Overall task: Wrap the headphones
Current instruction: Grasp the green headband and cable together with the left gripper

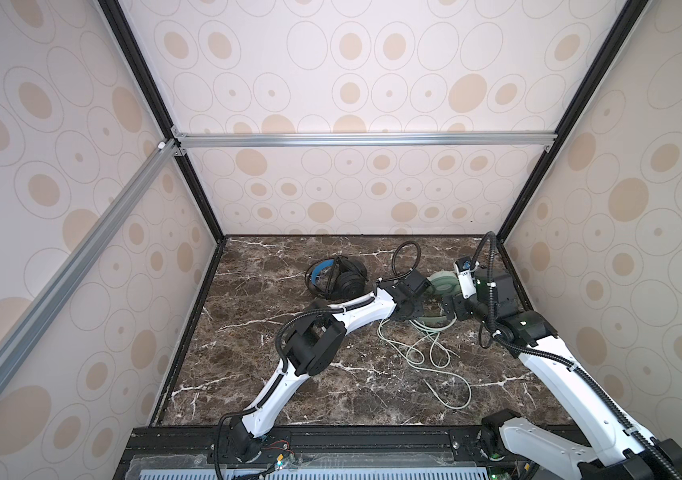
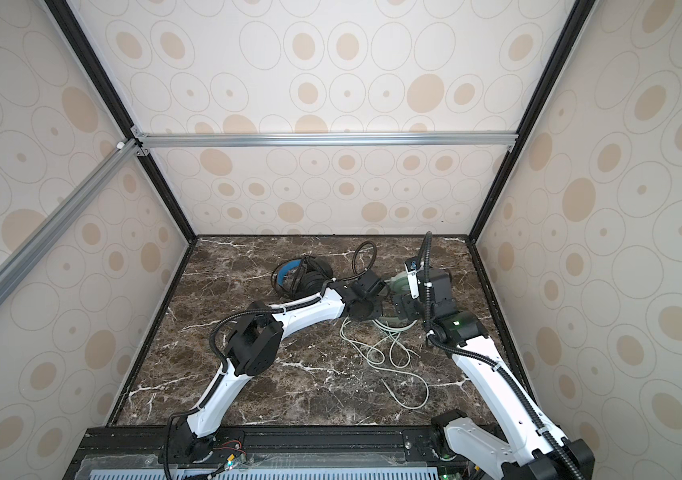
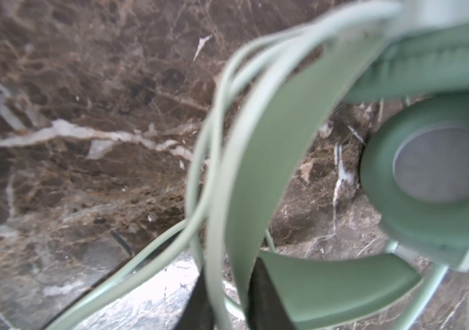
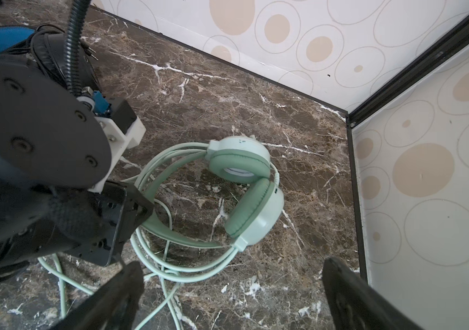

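Left hand [image 3: 229, 271] looks clamped on the headband [image 3: 256, 171] of the mint-green headphones [image 4: 244, 183]; right hand [image 4: 232, 264], jaws wide, hovers over the loose cable [image 1: 470, 390], but the left is nearer.

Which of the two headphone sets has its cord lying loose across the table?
The mint-green headphones: their pale green cord sprawls in loops across the table. The black-and-blue headphones have theirs gathered against them.

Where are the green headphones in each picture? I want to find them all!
In a top view: mint-green headphones right of middle, on the table's far half.
In a top view: same spot, just right of middle.
Left wrist view: very close and blurry, filling much of the picture.
Right wrist view: mid-picture, near the wall corner.
Shared landmark: their pale green cable, looping over the table.
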Available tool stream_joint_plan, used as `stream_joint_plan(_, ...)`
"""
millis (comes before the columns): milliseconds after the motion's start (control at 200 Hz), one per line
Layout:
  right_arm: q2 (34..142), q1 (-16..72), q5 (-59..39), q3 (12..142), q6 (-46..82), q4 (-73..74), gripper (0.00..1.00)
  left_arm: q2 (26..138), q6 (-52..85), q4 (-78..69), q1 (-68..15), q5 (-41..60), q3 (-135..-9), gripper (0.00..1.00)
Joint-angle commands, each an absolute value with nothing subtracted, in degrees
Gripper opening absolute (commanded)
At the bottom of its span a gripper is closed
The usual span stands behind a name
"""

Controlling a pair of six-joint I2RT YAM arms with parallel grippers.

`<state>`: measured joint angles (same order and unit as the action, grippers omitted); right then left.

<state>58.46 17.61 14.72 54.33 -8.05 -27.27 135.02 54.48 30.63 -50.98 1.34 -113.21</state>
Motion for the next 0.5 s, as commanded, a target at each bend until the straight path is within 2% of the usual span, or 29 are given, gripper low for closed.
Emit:
stream_joint_plan(0, 57.0, 17.3, 16.6, 55.6, -8.4, -27.9, 1.0, 136.3, 44.6, 37.1, -50.2, -0.2, -116.9, 0.12)
stream_joint_plan(210, 57.5, 17.3, 17.1, 54.9, -6.6, -26.5, 1.0, 135.9, 35.6, 42.7, -49.1, -1.3, -118.9, 0.0)
stream_joint_plan(495, 60.3, 17.3, 15.6, 55.6, -2.5, -25.3, 1.0, 135.1, 17.8, 44.7, -49.1, 4.4, -118.2, 0.0)
